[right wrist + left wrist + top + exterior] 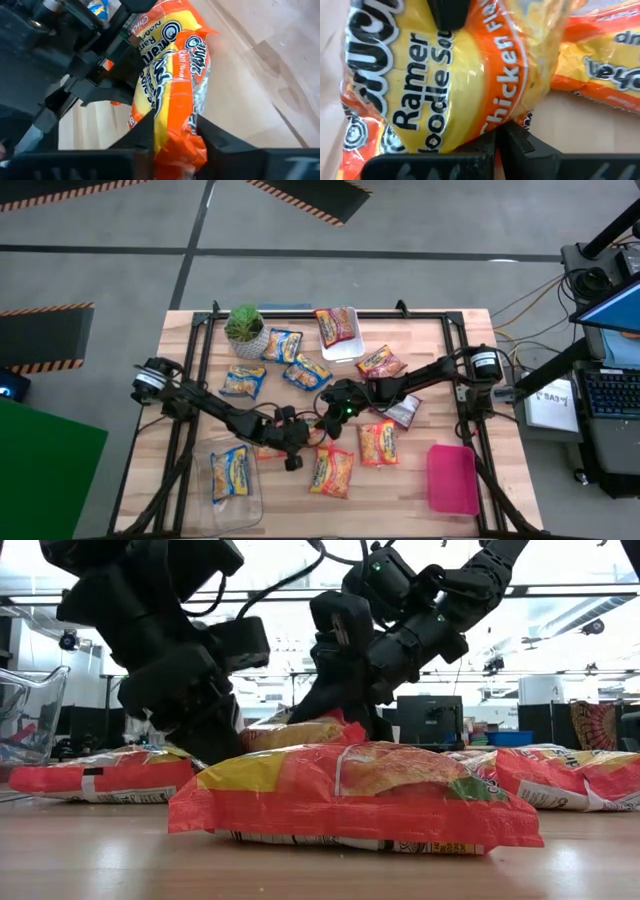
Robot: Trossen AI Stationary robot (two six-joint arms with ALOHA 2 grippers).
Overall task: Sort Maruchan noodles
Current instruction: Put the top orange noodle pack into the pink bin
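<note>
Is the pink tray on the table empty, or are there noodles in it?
Empty. From above, the pink tray shows only its bare pink floor; no packet lies inside it.

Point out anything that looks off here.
Both grippers grip one orange chicken ramen packet at mid-table: the left gripper and right gripper each pinch it, so it bulges and stands on edge.

Orange-yellow ramen packets (pixel 331 471) (some blue-yellow) scattered mid-table
</note>
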